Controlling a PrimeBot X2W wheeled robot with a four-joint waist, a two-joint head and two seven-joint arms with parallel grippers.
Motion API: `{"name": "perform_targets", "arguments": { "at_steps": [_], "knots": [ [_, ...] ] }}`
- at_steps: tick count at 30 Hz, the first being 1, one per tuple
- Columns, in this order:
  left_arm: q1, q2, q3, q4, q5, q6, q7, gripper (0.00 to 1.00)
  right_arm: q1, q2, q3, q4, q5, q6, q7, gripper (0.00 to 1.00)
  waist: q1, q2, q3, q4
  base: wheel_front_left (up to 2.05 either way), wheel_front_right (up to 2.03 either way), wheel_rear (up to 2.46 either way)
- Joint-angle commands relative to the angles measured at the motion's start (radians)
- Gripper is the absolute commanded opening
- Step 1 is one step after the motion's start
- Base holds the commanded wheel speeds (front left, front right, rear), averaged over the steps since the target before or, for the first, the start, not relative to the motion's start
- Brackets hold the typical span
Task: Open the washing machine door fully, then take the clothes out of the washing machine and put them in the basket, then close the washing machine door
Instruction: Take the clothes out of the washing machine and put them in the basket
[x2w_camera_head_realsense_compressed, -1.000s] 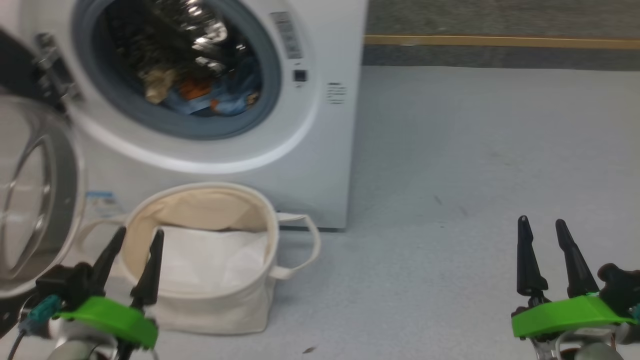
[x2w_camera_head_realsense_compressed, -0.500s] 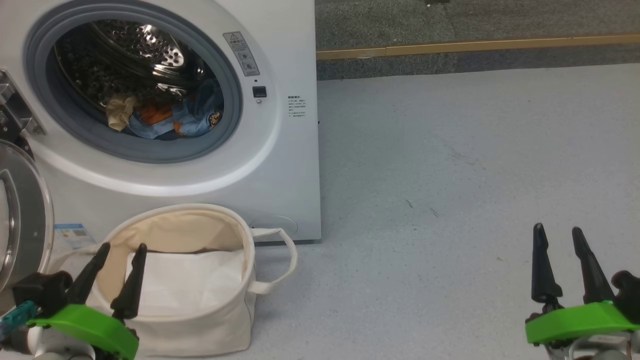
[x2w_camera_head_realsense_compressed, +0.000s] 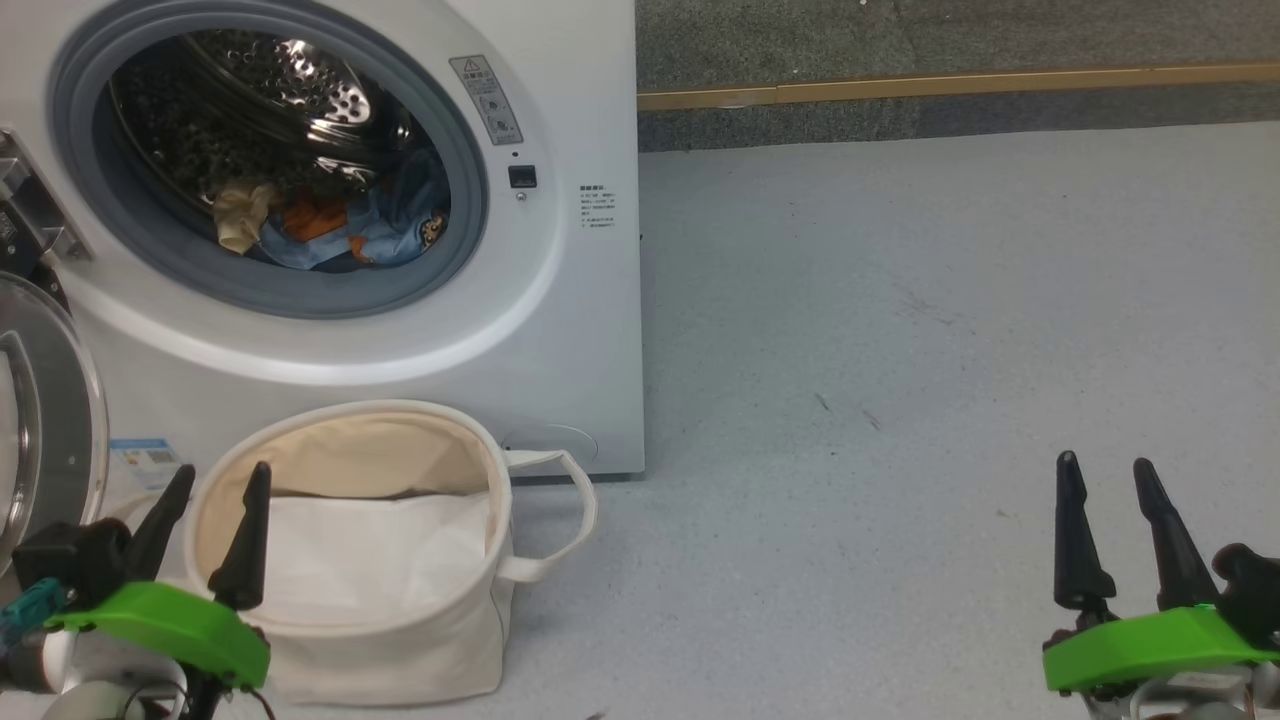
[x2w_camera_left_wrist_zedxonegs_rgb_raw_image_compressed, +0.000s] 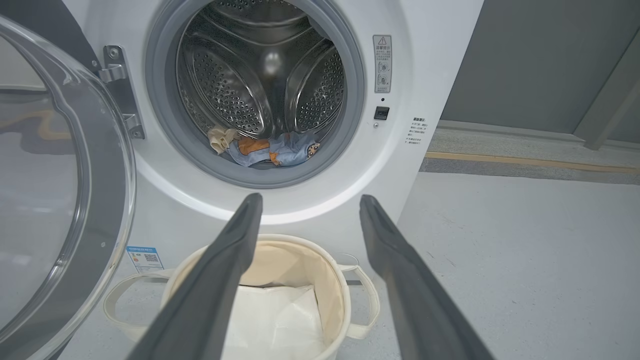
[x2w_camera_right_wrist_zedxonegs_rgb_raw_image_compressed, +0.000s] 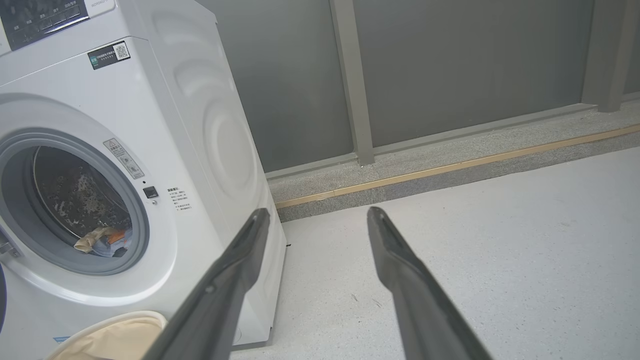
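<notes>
- The washing machine (x2w_camera_head_realsense_compressed: 560, 330) stands on the pale floor (x2w_camera_head_realsense_compressed: 900, 350) with its round, grey-rimmed drum mouth facing the robot.
- The washing machine door (x2w_camera_left_wrist_zedxonegs_rgb_raw_image_compressed: 60, 200) is swung out on its hinge (x2w_camera_left_wrist_zedxonegs_rgb_raw_image_compressed: 120, 90) at the left of the mouth. Its glass bowl stands clear of the opening.
- The clothes (x2w_camera_head_realsense_compressed: 340, 225) lie in a low heap at the bottom of the steel drum, just behind the grey seal. The heap stretches sideways across the mouth, with a cream end on the left, orange in the middle and light blue on the right.
- The basket (x2w_camera_head_realsense_compressed: 380, 640) sits upright on the floor just before the machine, below the drum mouth, with one looped handle at each side. A plain white sheet (x2w_camera_head_realsense_compressed: 370, 560) lies flat inside it.
- The left gripper (x2w_camera_head_realsense_compressed: 222, 470) hovers over the basket's near left rim, its fingers spread wide and empty, pointing towards the drum.
- The right gripper (x2w_camera_head_realsense_compressed: 1105, 462) is well apart, over bare floor to the machine's right, its fingers likewise parted and holding nothing.
- A blue sticker (x2w_camera_head_realsense_compressed: 145, 462) sits low on the machine's front between door and basket.
- A yellow strip (x2w_camera_head_realsense_compressed: 950, 82) runs along the floor behind.
</notes>
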Motion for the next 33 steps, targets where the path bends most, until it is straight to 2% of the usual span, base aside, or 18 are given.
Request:
{"name": "perform_targets", "arguments": {
  "at_steps": [1,18,26,33],
  "knots": [
    [-0.067,0.029,0.043,-0.021,-0.004,0.011,-0.001,1.00,-0.030,-0.014,0.020,-0.030,-0.007,0.006,-0.012,1.00,0.0000,-0.0001,0.000,0.000,0.00,0.00,0.00],
    [-0.091,0.042,0.019,-0.026,-0.042,-0.035,-0.039,1.00,-0.034,-0.016,0.002,-0.031,-0.008,0.006,-0.012,1.00,0.0000,-0.0001,0.005,0.010,0.06,-0.02,-0.04],
    [-0.100,0.046,0.018,-0.027,-0.062,-0.040,-0.037,1.00,-0.032,-0.015,0.009,-0.026,-0.006,0.006,-0.012,1.00,0.0000,-0.0001,0.009,0.014,1.22,-0.58,-0.65],
    [-0.104,0.045,0.023,-0.022,-0.071,-0.024,-0.035,1.00,-0.031,-0.014,0.017,-0.023,-0.004,0.006,-0.012,1.00,0.0000,-0.0001,0.012,0.013,1.97,-1.73,-0.24]
  ]
}}
